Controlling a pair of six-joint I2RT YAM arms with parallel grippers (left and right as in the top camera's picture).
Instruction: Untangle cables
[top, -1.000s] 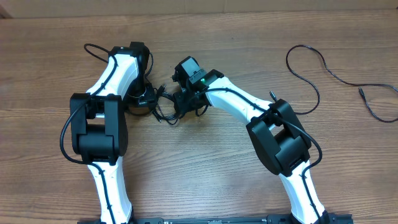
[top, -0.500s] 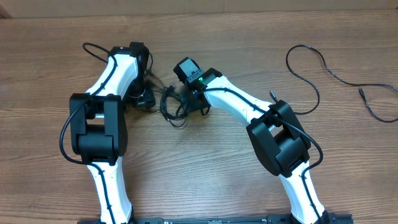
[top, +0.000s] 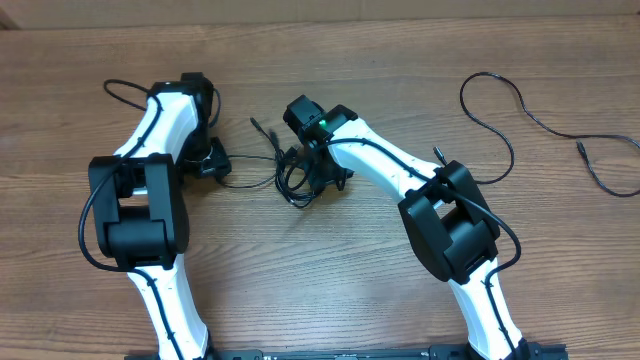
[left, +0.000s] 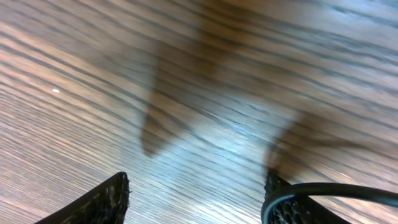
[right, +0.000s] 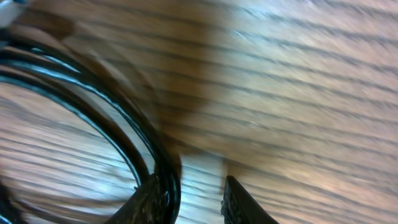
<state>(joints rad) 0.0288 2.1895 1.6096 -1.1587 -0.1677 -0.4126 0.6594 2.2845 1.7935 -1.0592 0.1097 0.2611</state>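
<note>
One cable (top: 463, 97) lies free; knot (top: 297, 183) not yet undone btwn my wide-apart left claw (left: 197, 180) & nearly closed right claw (right: 198, 186), whose grip is unclear, too blurry.

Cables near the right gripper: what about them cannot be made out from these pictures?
1. Overhead: the right gripper hides part of the cables; how they cross is too small to tell.
2. Right wrist: blurred, and the bottom edge cuts off the fingers, so a grip is uncertain.
3. Left wrist: blurred; the strand beside the left gripper runs off the right edge.
</note>
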